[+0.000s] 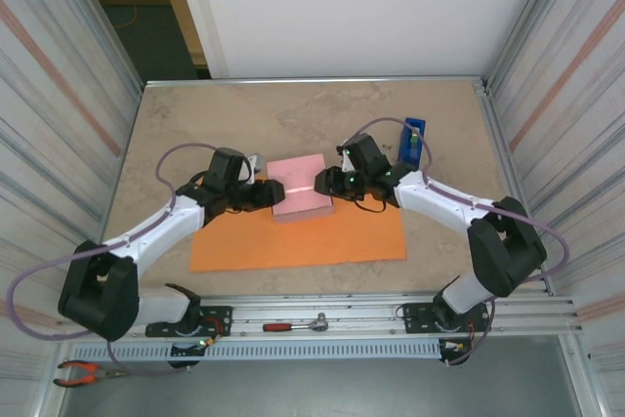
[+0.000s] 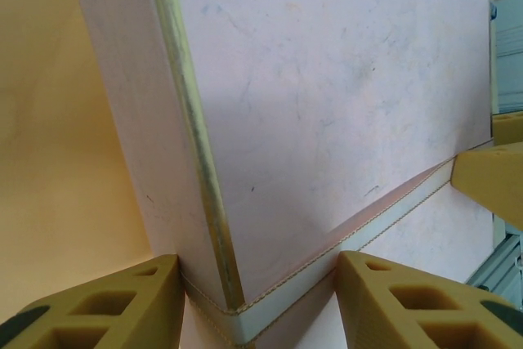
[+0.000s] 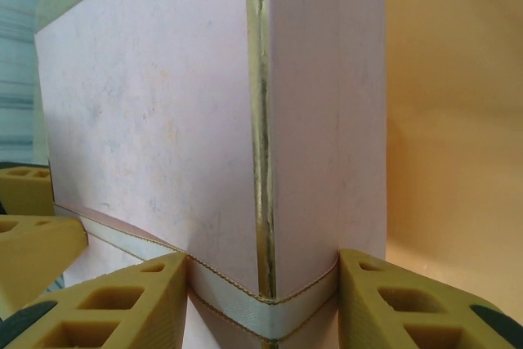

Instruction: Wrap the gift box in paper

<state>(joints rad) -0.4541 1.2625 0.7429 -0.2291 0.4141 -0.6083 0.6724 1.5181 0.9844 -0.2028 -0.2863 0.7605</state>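
The pale pink gift box, crossed by a thin pale ribbon, sits over the far edge of the orange paper. My left gripper clamps the box's left edge, and my right gripper clamps its right edge. In the left wrist view the gift box runs between the yellow fingers of the left gripper, which press on both faces of a corner. The right gripper holds the gift box the same way, with paper behind it. I cannot tell whether the box is lifted.
A blue tape dispenser stands at the back right, just behind the right arm. A red-handled tool lies on the front rail and pliers at the near left. Corrugated walls close both sides.
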